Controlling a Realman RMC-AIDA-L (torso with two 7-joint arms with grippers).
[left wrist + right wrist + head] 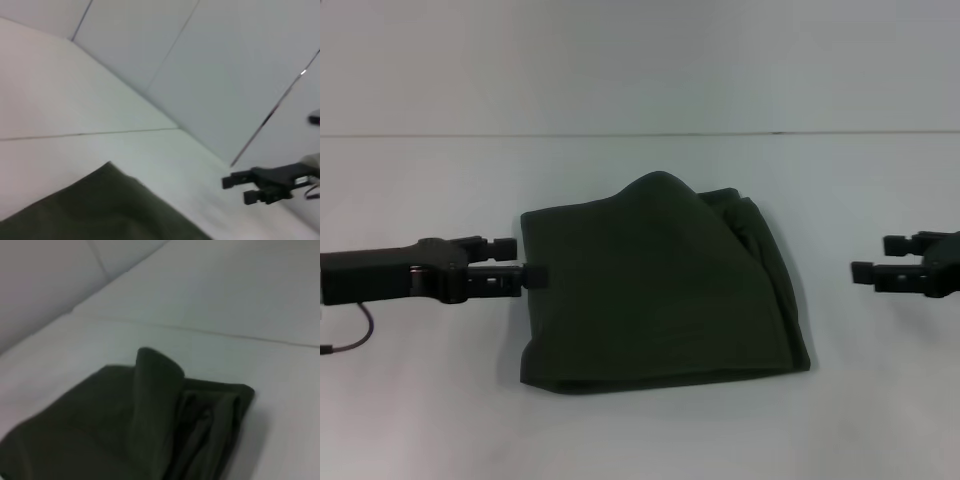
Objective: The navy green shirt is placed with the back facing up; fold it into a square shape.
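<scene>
The navy green shirt (655, 290) lies folded into a rough rectangle in the middle of the white table (420, 420), plain side up, with a raised fold at its far edge and bunched layers along its right side. It also shows in the left wrist view (100, 210) and in the right wrist view (125, 425). My left gripper (525, 260) is open at the shirt's left edge, with its lower fingertip (536, 275) just over the fabric and holding nothing. My right gripper (875, 257) is open and empty, well to the right of the shirt; it also shows in the left wrist view (238, 190).
The white table goes on beyond a seam behind the shirt. A thin dark cable (350, 340) hangs under my left arm near the left border.
</scene>
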